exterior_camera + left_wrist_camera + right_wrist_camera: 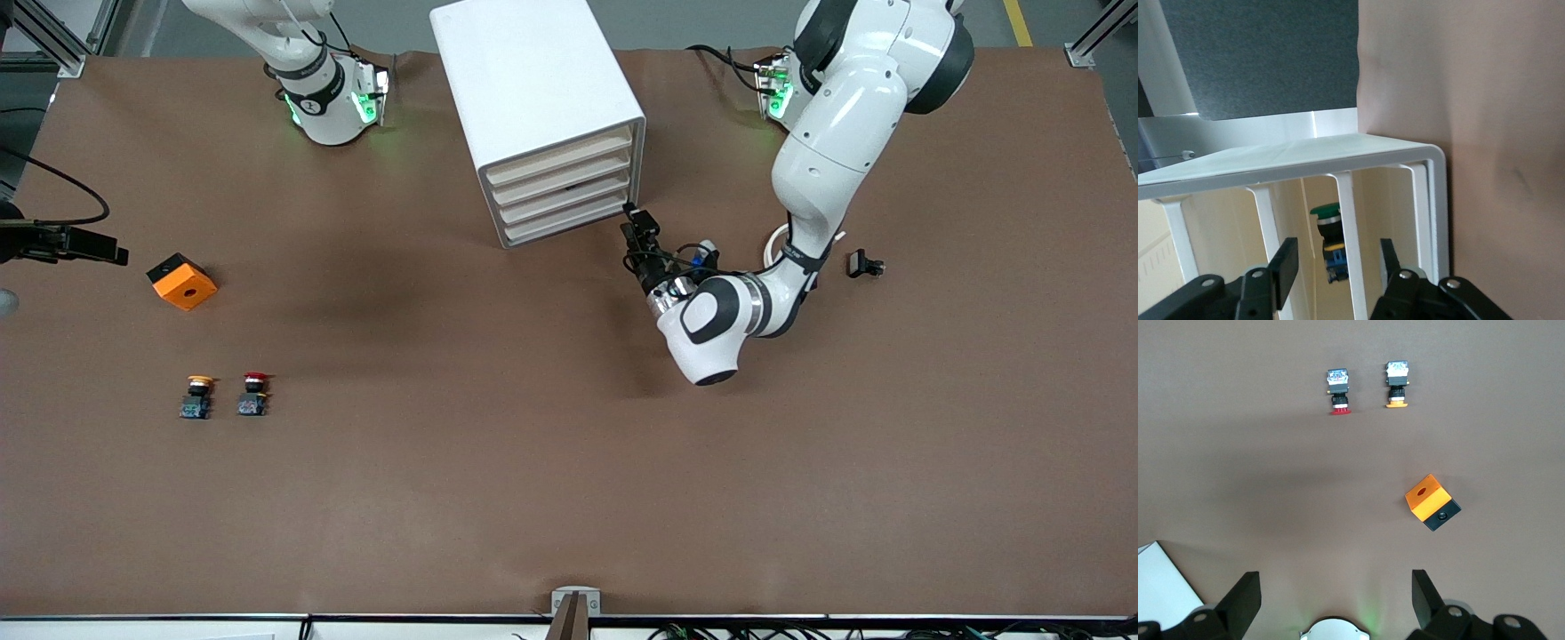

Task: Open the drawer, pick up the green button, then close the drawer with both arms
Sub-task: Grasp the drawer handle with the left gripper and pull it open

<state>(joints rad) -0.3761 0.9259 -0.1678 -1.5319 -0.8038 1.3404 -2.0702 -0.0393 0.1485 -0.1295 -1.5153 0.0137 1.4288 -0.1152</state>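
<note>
The left gripper (633,222) sits low at the front of the white cabinet (533,98), at the corner toward the left arm's end of the table, level with the second drawer from the bottom. Its wrist points at the stack of cream fronts. In the left wrist view its fingers (1286,263) stand partly apart, one on each side of a white upright of the cabinet front, and nothing is pinched between them. Just ahead of the fingertips, inside the cabinet, the green-capped button (1329,230) shows through the gap between two uprights, its black body and blue base visible under the cap. Which of the four drawers holds it is hard to tell from this angle.

The right gripper (1335,597) waits high over the table toward the right arm's end, its fingers spread wide and empty. Below it in its wrist view lie an orange block (1431,501) with a black underside, and, farther out from the fingertips, a red-capped button (1338,388) and a yellow-capped button (1397,383) side by side, close but not touching.

A small black part (864,265) lies on the brown table (569,462) beside the left arm's forearm, apart from the left gripper.
</note>
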